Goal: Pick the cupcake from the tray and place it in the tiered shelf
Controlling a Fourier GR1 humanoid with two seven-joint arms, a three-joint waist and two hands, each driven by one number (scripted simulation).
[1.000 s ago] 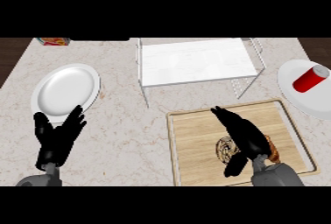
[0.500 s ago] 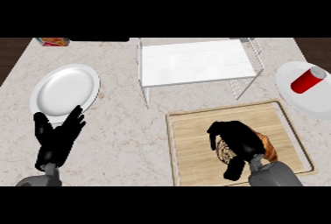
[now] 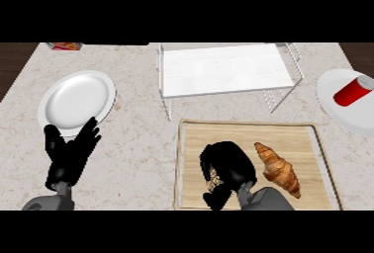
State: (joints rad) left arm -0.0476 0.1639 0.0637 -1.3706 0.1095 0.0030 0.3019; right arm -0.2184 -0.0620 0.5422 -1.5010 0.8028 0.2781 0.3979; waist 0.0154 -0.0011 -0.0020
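On the wooden tray (image 3: pixel 248 134) at the front right, my right hand (image 3: pixel 231 162) curls down over the cupcake (image 3: pixel 214 179). Only a pale, dark-flecked sliver of the cupcake shows under the fingers and thumb; the rest is hidden. The white wire tiered shelf (image 3: pixel 223 69) stands behind the tray at the back centre, its top level bare. My left hand (image 3: pixel 70 154) rests open at the front left, fingers up, just below a white plate.
A croissant (image 3: pixel 278 168) lies on the tray right beside my right hand. A white plate (image 3: pixel 76 98) sits at the left. Another white plate (image 3: pixel 349 111) at the right edge carries a red can (image 3: pixel 352 91). A small packet (image 3: pixel 64 46) lies at the back left.
My right hand, stretched flat over the tray a second ago, has drawn its fingers in and curled them over the cupcake, uncovering the croissant. The left hand has not moved.
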